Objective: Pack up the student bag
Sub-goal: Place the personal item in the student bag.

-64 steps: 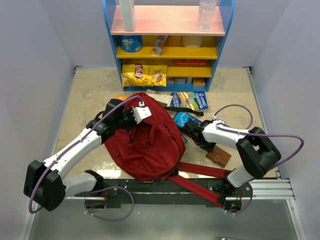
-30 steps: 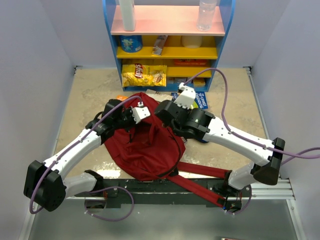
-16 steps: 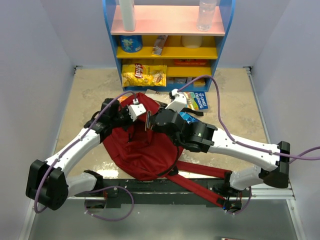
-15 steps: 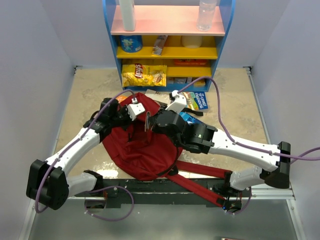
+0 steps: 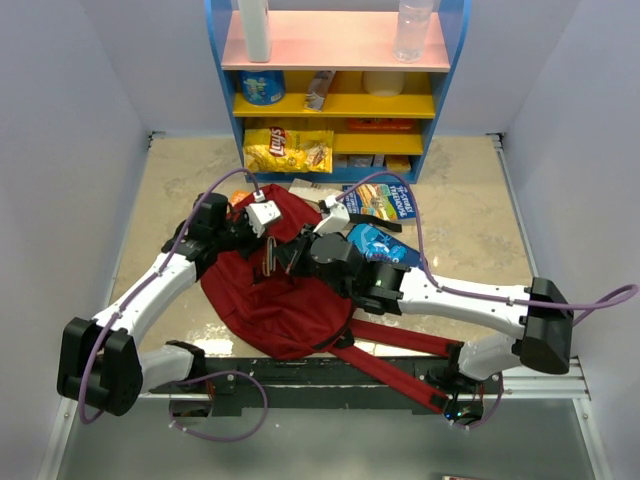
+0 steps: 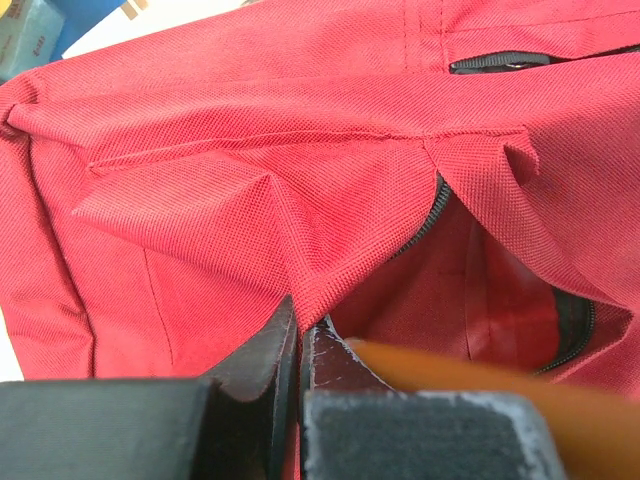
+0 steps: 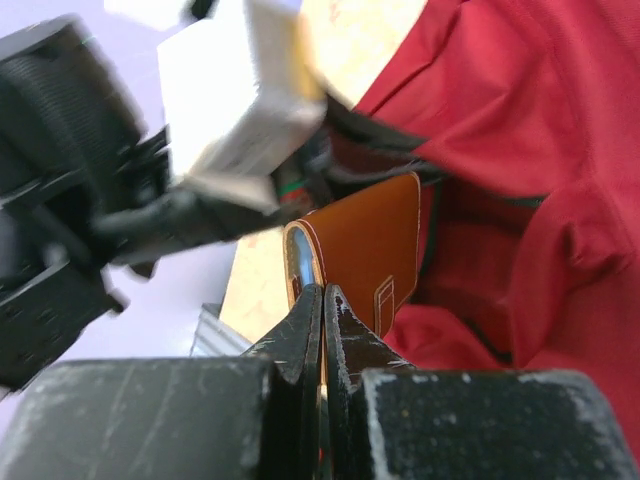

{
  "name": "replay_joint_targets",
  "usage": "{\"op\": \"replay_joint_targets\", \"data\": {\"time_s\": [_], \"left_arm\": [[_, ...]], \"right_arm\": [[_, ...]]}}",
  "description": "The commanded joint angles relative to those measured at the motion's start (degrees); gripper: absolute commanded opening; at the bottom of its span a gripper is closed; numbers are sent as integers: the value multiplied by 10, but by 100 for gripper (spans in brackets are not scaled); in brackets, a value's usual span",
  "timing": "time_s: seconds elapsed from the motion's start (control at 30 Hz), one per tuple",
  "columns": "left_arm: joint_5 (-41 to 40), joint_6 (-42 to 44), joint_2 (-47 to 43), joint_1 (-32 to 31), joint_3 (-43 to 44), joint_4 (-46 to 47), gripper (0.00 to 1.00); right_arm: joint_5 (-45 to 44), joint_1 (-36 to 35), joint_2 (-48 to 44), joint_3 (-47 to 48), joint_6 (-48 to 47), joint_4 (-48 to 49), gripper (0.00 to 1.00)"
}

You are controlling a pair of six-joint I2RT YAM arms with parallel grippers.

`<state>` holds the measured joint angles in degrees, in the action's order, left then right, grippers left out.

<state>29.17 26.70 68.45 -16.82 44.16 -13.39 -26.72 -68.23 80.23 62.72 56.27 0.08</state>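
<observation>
The student bag point(image 5: 290, 310) lies just in front of the shelf point(image 5: 340, 106). The left gripper point(image 6: 298, 335) is clenched on a fold of red fabric at its mouth. The right gripper point(image 7: 322, 300) grasps a brown wallet point(image 7: 372, 250) at this opening. I judge the step is putting the wallet in; next it should go deeper before release. The mouth points toward the shelf, the straps away, so the long axis runs out from the shelf.

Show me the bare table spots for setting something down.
Free: table between shelf and left arm; wider patch right of the book, up to the right wall. Crowded: the middle, with student bag, pencil case and right arm.
</observation>
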Motion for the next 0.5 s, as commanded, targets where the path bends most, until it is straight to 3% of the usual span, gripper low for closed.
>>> {"op": "replay_joint_targets", "data": {"time_s": [0.0,0.33,0.47], "left_arm": [[35,-4,-21,5,22,5,0],[26,5,-25,5,33,-7,0],[26,4,-26,6,41,-13,0]], "right_arm": [[25,30,5,-26,0,80,0],[7,89,66,-113,1,98,0],[-10,89,93,-96,-1,73,0]]}}
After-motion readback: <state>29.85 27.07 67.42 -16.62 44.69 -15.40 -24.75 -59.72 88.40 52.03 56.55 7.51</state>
